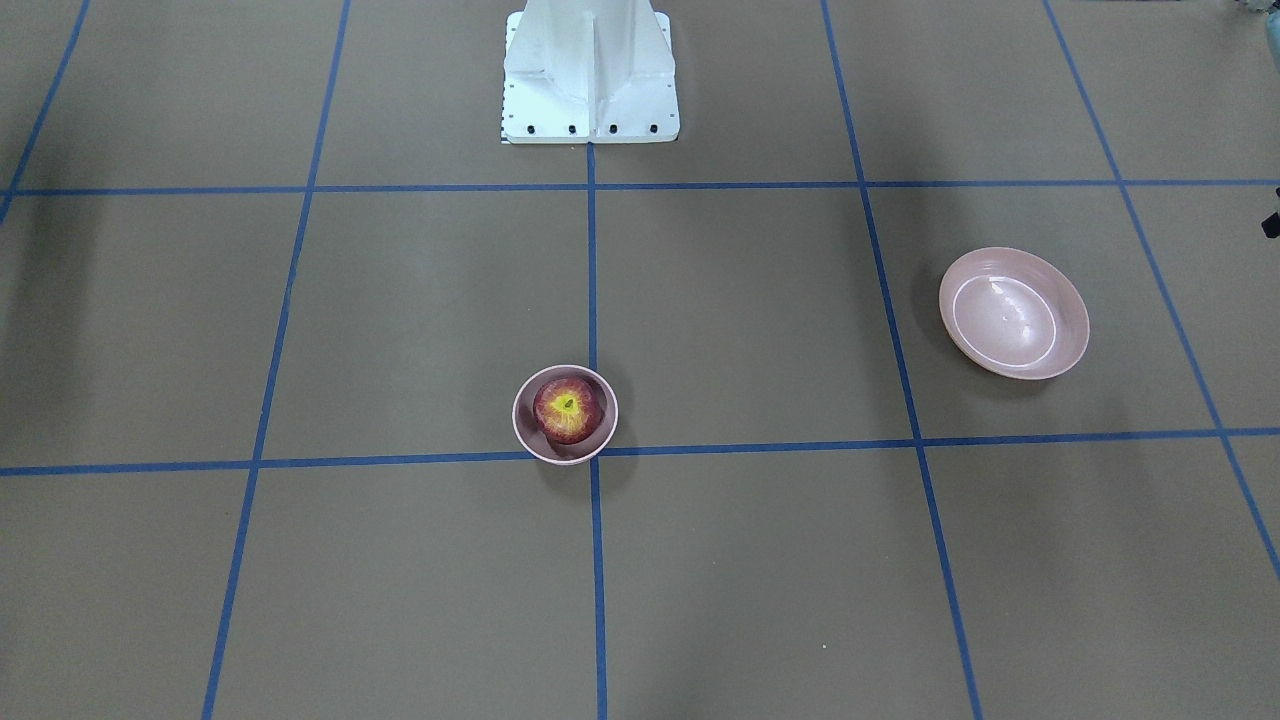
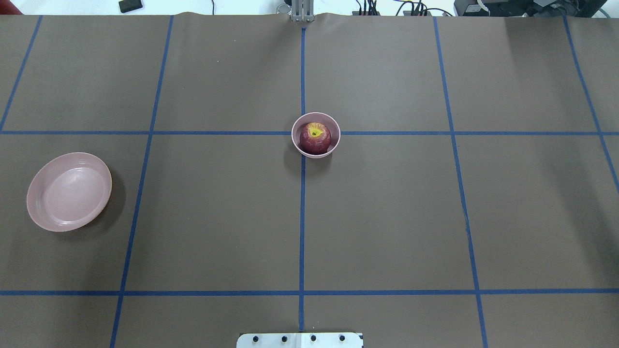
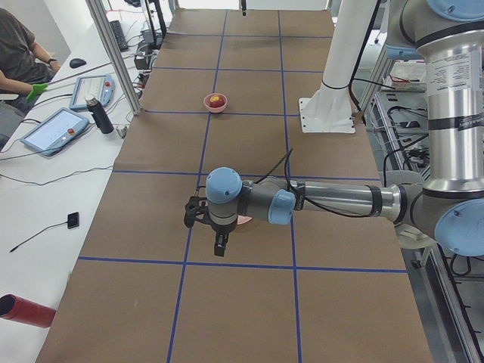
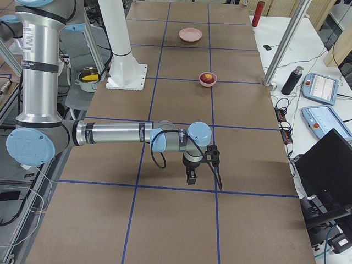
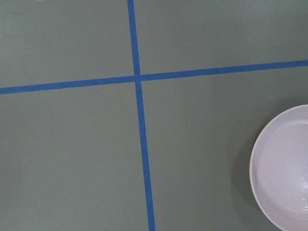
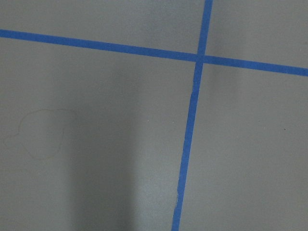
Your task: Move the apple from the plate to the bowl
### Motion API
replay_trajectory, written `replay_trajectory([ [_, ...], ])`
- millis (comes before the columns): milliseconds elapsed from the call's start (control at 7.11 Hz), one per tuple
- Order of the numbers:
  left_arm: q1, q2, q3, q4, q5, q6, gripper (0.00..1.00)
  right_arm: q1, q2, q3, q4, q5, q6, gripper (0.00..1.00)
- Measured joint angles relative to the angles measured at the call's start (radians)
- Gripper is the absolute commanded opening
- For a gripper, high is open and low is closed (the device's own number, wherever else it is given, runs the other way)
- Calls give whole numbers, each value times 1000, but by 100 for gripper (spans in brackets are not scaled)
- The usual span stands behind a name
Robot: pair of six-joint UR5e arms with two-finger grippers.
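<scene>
Since apple (image 2: 315, 137) sat in the bowl (image 2: 296, 129), plate (image 2: 69, 191) well apart from it, task looked finished. Left gripper (image 3: 219, 248) and right gripper (image 4: 190, 177) openings couldn't be told. A stray arm sweep might've knocked the bowl.

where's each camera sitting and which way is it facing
Front-facing: across the table, facing the robot's base.
Overhead: behind the robot, looking forward; base edge below.
Exterior left: table's left end; left arm near.
Exterior right: right end; right arm near.
Left wrist: down on plate; no body.
Right wrist: down on tape; no body.
Shared: front and overhead show apple in bowl.
</scene>
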Motion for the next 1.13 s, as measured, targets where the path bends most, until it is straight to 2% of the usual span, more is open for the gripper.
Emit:
replay_trajectory([
  [1126,2,5,53,-70,3,-1,98,34,1,22,-7,-17,-38,100],
])
